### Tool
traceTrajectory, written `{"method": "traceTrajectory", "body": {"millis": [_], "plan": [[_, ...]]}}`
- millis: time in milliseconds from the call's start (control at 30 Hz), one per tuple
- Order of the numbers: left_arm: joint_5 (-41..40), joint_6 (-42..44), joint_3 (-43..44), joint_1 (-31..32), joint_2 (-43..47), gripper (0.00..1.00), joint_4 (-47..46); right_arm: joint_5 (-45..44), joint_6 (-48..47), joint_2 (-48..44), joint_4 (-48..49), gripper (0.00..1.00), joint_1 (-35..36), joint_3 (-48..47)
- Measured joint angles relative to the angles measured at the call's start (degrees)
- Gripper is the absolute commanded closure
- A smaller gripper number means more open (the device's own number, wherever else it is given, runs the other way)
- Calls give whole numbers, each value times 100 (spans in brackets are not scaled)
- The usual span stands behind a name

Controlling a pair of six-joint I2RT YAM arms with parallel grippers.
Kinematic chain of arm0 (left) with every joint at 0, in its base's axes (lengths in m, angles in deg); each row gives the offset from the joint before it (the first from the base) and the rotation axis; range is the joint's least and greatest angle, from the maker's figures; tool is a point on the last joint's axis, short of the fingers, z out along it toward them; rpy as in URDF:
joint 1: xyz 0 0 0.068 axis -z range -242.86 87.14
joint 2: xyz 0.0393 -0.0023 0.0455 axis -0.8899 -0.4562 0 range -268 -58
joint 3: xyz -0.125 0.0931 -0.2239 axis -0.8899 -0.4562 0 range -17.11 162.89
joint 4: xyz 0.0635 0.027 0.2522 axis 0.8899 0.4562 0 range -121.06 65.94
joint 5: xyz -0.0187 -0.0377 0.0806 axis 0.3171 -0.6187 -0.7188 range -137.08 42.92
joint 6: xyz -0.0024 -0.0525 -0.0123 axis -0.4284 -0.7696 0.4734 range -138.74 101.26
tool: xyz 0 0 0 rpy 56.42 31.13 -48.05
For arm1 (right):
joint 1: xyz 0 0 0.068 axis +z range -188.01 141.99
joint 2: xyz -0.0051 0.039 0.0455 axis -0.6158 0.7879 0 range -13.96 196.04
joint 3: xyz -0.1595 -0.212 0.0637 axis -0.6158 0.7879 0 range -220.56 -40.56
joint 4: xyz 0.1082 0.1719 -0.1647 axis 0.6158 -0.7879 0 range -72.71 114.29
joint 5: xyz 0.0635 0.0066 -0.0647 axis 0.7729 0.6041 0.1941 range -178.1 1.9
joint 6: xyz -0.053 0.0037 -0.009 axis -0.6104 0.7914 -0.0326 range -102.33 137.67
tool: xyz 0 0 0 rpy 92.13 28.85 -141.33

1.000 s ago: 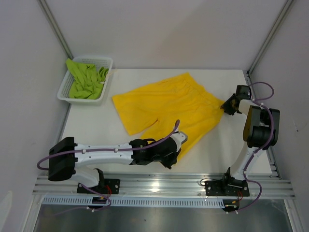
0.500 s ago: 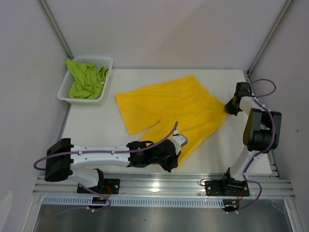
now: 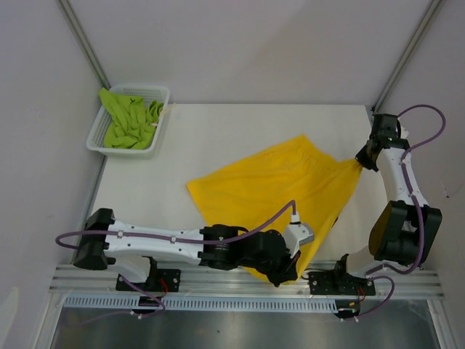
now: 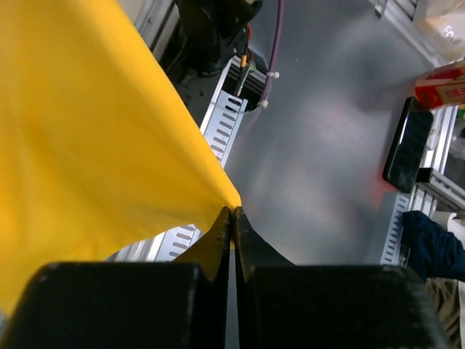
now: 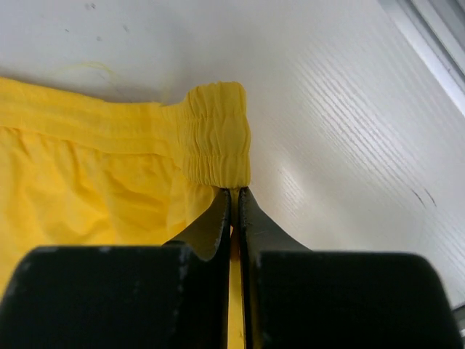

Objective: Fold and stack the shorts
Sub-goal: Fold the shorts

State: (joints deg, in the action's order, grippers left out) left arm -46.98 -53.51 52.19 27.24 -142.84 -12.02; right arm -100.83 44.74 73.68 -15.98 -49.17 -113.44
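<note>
Flat white bench top [image 3: 145, 189], smooth and matte, finely ribbed near the right edge.

Over its middle and right half, bright yellow thin-fabric shorts [image 3: 276, 182]. Lies as a slanted, roughly triangular sheet, drawn taut between the right edge and the near edge. Shows soft creases and a gathered, ribbed elastic waistband [image 5: 216, 131] at the right-hand corner.

Left arm [image 3: 160, 240], white segments with black joints and a purple cable. Stretches low along the near edge from the near left corner toward the right, wrist past the near edge above the grey metal rail [image 3: 203, 280].

Right arm [image 3: 403, 196], same build. Stands up from the near right corner and reaches back along the right edge, wrist bent inward over the bench.

At the far left corner, white plastic mesh basket [image 3: 98, 138], rectangular with sloping walls. Holds lime green soft shorts [image 3: 129, 120], crumpled in a heap.

Left gripper [image 4: 232, 212]: black fingers pressed together on a pointed corner of the yellow fabric.

Right gripper [image 5: 234, 190]: black fingers pinched tight on the end of the waistband, well above the bench surface.
</note>
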Motion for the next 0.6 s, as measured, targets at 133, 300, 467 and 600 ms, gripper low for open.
{"method": "traceTrajectory", "body": {"millis": [133,300,467,600], "plan": [[-168,-26,101,-201,455,100,407,26,-37,-249,-136,100,-35,-212],[-188,-17,-74,-1305,1550,100,815,302,-33,-267,-229,100,-70,-518],[-94,37,-271,-2531,2503,100,1060,695,9,-28,-293,100,-55,-1128],[225,98,-398,-3198,2699,100,1187,997,122,393,-417,100,85,-1814]]}}
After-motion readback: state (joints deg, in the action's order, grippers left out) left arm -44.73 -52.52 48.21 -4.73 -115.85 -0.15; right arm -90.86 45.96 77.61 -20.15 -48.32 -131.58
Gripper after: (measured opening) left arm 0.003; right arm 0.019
